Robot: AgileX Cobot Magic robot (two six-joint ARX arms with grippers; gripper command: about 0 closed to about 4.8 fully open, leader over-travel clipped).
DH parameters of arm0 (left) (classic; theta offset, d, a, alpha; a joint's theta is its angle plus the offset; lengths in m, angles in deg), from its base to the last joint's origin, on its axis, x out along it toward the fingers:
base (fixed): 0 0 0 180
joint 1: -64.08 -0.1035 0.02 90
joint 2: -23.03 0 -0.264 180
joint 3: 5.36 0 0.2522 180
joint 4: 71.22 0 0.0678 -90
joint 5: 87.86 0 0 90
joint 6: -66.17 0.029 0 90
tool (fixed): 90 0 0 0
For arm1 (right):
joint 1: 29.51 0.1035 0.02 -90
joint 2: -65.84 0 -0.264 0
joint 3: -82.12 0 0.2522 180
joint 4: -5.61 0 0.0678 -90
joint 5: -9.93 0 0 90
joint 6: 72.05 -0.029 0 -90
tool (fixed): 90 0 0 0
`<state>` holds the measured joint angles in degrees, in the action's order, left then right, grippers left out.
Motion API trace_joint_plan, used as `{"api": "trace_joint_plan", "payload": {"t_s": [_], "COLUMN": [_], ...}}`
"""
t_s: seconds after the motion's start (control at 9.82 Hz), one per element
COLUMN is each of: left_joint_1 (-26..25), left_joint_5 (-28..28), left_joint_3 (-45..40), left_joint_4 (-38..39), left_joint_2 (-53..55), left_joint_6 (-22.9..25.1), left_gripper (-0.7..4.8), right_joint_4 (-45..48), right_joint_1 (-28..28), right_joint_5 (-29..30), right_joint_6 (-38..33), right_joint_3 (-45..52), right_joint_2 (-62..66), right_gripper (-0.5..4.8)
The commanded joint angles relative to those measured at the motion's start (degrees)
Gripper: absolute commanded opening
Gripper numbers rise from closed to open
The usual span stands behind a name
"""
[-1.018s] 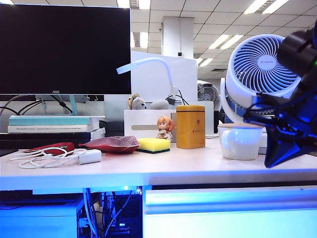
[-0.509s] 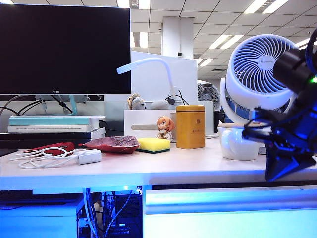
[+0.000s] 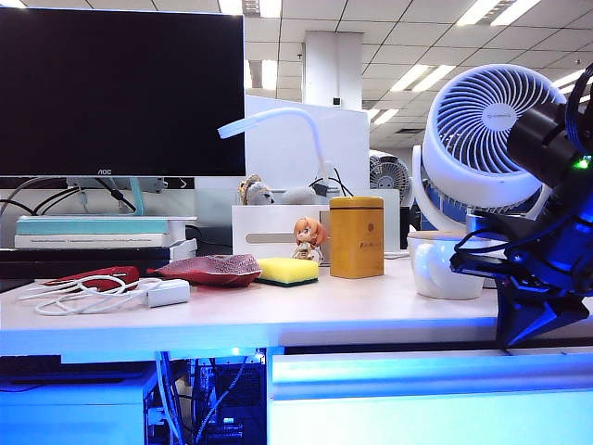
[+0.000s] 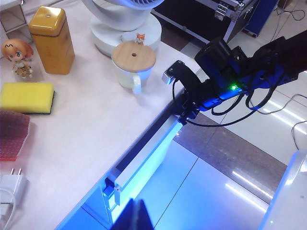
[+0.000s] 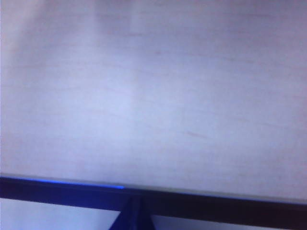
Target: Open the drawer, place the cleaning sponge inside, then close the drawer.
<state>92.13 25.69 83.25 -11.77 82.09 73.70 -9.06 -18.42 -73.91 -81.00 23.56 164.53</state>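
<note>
The cleaning sponge point(image 3: 287, 271), a yellow block with a dark green underside, lies on the desk beside a red pouch; the left wrist view shows the sponge point(image 4: 26, 97) too. Below the desk top runs the wide white drawer point(image 3: 426, 399), slightly open, with a dark slit above it. My right gripper point(image 3: 506, 339) is shut, empty, and points down at the desk's front edge on the right, its tips at that slit point(image 5: 132, 214). From above, the left wrist view shows the right gripper point(image 4: 184, 116) at the end of the drawer point(image 4: 144, 160). My left gripper point(image 4: 135, 216) hangs shut and empty in front of the drawer, out of the exterior view.
A white mug point(image 3: 447, 264) with a wooden lid stands just behind the right arm, with a white fan point(image 3: 491, 130) behind it. A yellow tin point(image 3: 357, 236), a small figurine point(image 3: 309, 238), a red pouch point(image 3: 211, 269) and a charger with cable point(image 3: 102, 295) sit along the desk.
My right gripper has sunk from beside the mug to the desk's front edge, its tips now at the slit above the drawer. Nothing else has moved.
</note>
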Motion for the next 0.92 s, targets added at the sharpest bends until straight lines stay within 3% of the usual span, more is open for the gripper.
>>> {"api": "trace_joint_plan", "payload": {"t_s": [0.1,0.92], "left_joint_1": [0.0,0.0], "left_joint_5": [0.3,0.3], "left_joint_3": [0.3,0.3], "left_joint_4": [-0.5,-0.5], "left_joint_2": [-0.1,-0.1], "left_joint_6": [0.2,0.2], "left_gripper": [-0.05,-0.05], "right_joint_4": [-2.0,-12.2], "right_joint_1": [0.0,0.0], "right_joint_5": [0.0,0.5], "right_joint_6": [0.0,0.0], "right_joint_3": [-0.1,-0.1], "right_joint_2": [0.0,0.0], "right_gripper": [-0.06,-0.06]}}
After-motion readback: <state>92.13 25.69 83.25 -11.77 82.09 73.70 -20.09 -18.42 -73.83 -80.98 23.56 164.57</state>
